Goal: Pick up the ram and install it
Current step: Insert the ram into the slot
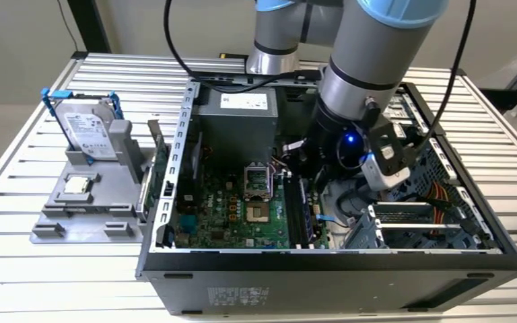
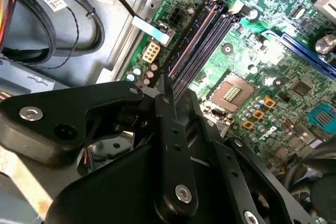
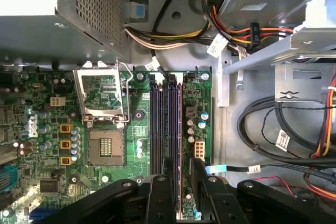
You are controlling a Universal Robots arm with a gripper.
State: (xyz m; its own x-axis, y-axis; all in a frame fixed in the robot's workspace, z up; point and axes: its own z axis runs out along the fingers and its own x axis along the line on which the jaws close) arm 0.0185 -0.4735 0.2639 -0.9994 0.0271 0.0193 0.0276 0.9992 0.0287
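Note:
The ram (image 3: pixel 178 129) is a thin dark stick seen edge-on, standing along one of the black memory slots (image 3: pixel 156 124) on the green motherboard (image 3: pixel 137 145). In the second wrist view the ram (image 2: pixel 197 38) runs up from between my black fingertips. My gripper (image 3: pixel 181 169) reaches down into the open computer case (image 1: pixel 164 202) and straddles the near end of the stick, open only a little. In the exterior view the arm's wrist (image 1: pixel 349 145) covers most of the gripper, and the slots (image 1: pixel 299 208) lie just below it.
An open processor socket (image 3: pixel 105 145) lies beside the slots. Bundled cables (image 3: pixel 283 129) and a metal drive cage (image 1: pixel 420 229) crowd the other side. The power supply (image 1: pixel 236 121) fills the case's back. Outside, a grey rack (image 1: pixel 83 202) holds a blue-framed hard drive (image 1: pixel 88 131) and a small silver chip (image 1: pixel 79 184).

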